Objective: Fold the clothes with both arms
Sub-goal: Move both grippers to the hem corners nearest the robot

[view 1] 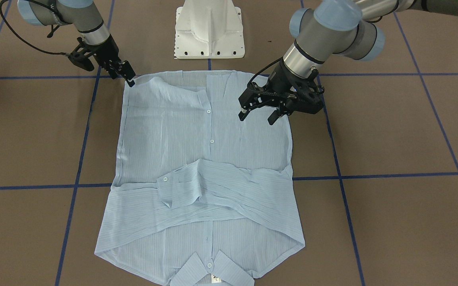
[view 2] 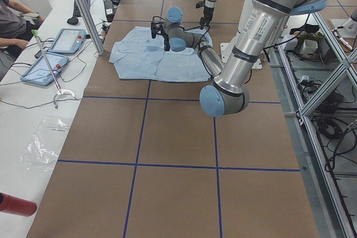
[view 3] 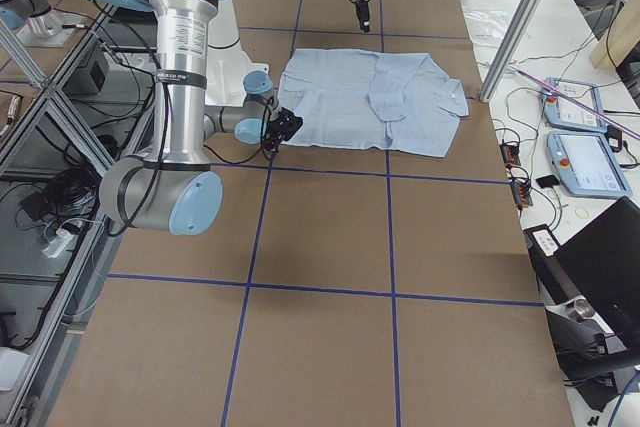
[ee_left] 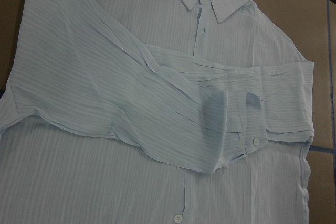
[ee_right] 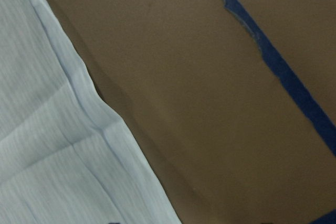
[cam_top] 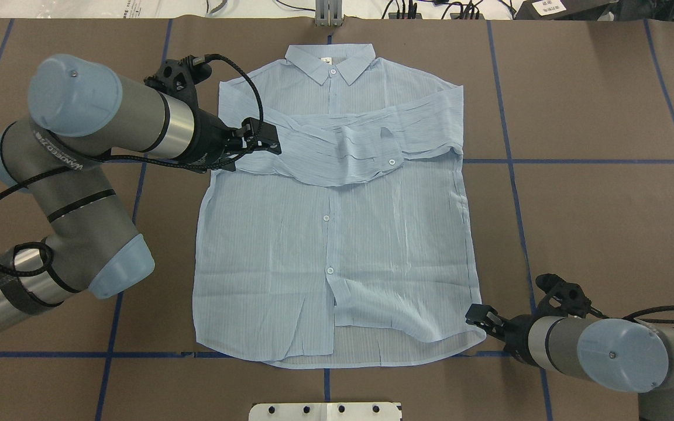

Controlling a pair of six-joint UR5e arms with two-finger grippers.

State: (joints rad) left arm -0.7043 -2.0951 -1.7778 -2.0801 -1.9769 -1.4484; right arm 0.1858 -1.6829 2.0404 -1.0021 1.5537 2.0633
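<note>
Shirt (view 1: 181, 131) lies flat, buttoned front up, centre of the front-facing frame. Its collar (view 1: 229, 266) is at the bottom edge and its hem at the top, near the white base (view 1: 209, 31). Both sleeves (view 1: 229, 186) lie crossed over the chest, so I judge the fold due is hem toward collar. Left gripper (view 1: 257, 116), upper right, hovers over the shirt's side, fingers wide apart, holding nothing. I judge it needs the other hem corner to match. Right gripper (view 1: 129, 78), upper left, sits at a hem corner, fingers wide apart, so no cloth is pinched yet. Corner grips would lift the hem evenly without dragging the body across the table (view 1: 392, 131).
</note>
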